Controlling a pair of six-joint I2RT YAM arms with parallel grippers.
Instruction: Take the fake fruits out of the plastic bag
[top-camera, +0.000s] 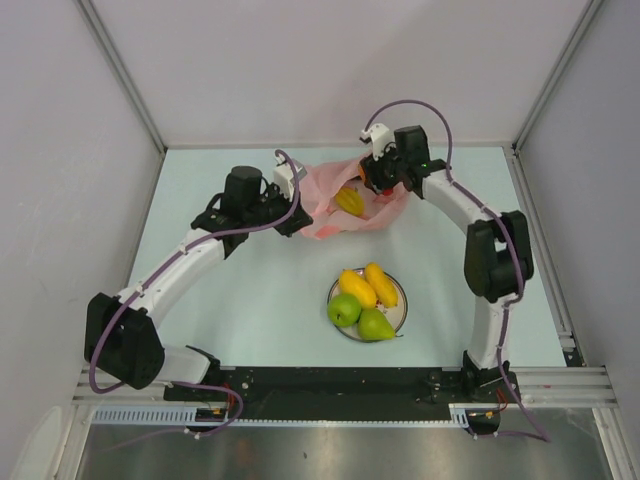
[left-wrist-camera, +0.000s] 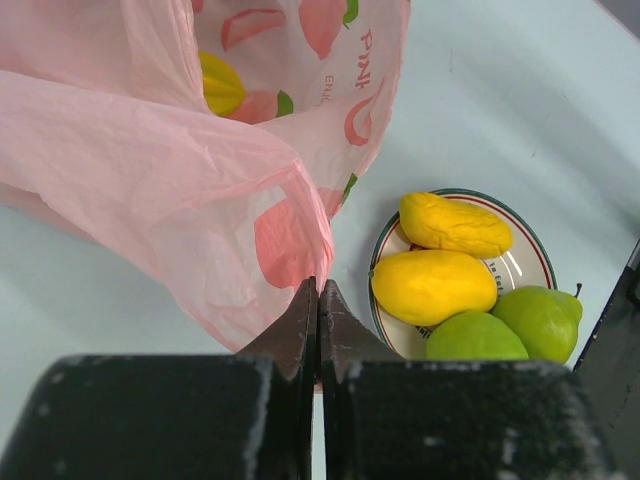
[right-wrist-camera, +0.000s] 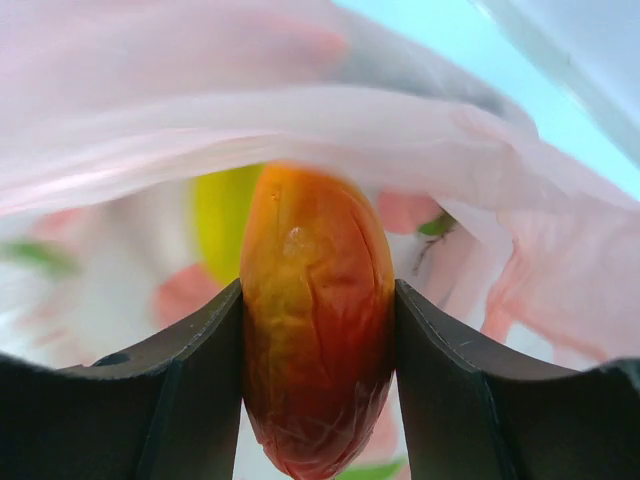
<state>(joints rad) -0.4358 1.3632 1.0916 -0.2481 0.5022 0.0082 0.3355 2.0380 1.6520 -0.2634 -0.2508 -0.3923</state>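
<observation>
The pink plastic bag (top-camera: 322, 190) lies at the back middle of the table. My left gripper (top-camera: 296, 196) is shut on a fold of the bag's edge (left-wrist-camera: 300, 250), its jaws pressed together on the thin film. My right gripper (top-camera: 376, 180) is inside the bag's mouth, shut on an orange-red mango (right-wrist-camera: 315, 310) that fills the gap between the fingers. A yellow fruit (top-camera: 349, 200) lies in the bag behind it (right-wrist-camera: 220, 215), and it also shows in the left wrist view (left-wrist-camera: 220, 85). The bag's film (right-wrist-camera: 350, 120) arches over the mango.
A round white plate (top-camera: 401, 304) near the table's middle holds two yellow mangoes (top-camera: 357, 288), a green apple (top-camera: 344, 309) and a green pear (top-camera: 376, 324). The plate (left-wrist-camera: 530, 252) also shows to the right of the left gripper (left-wrist-camera: 319, 292). Walls enclose the table on three sides.
</observation>
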